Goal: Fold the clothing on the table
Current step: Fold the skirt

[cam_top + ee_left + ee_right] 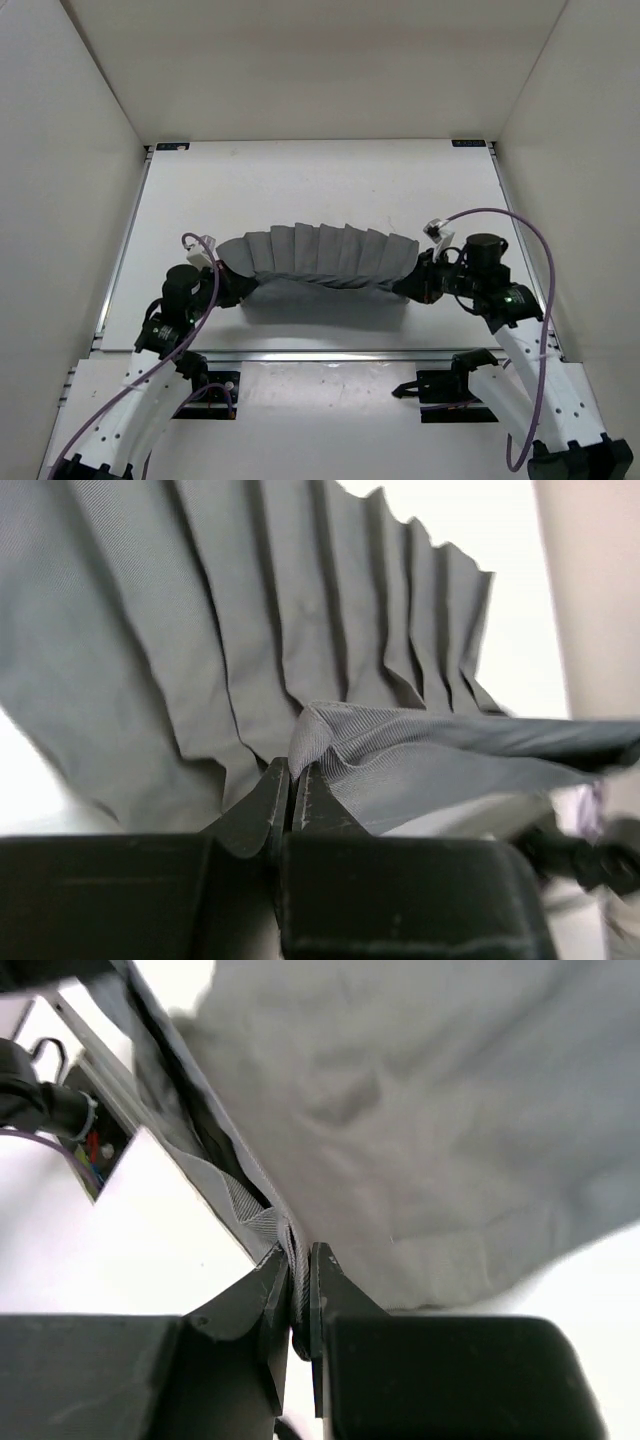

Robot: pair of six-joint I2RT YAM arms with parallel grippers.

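Tabletop (300,180): white; a shadow falls on it under the skirt, toward the near side
Skirt (320,258): slung between both arms, seemingly lifted off the tabletop; pleats fan toward the far side
Long axis: left to right, one end at each gripper; neither arm nearer
Left gripper (232,287): pinching the ribbed band at the left end
Right gripper (412,285): pinching the right end's edge
Coming move, judged: both ends must travel together across that axis, or the fold skews

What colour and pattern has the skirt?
The skirt is grey with narrow pleats; clearest in left wrist view.
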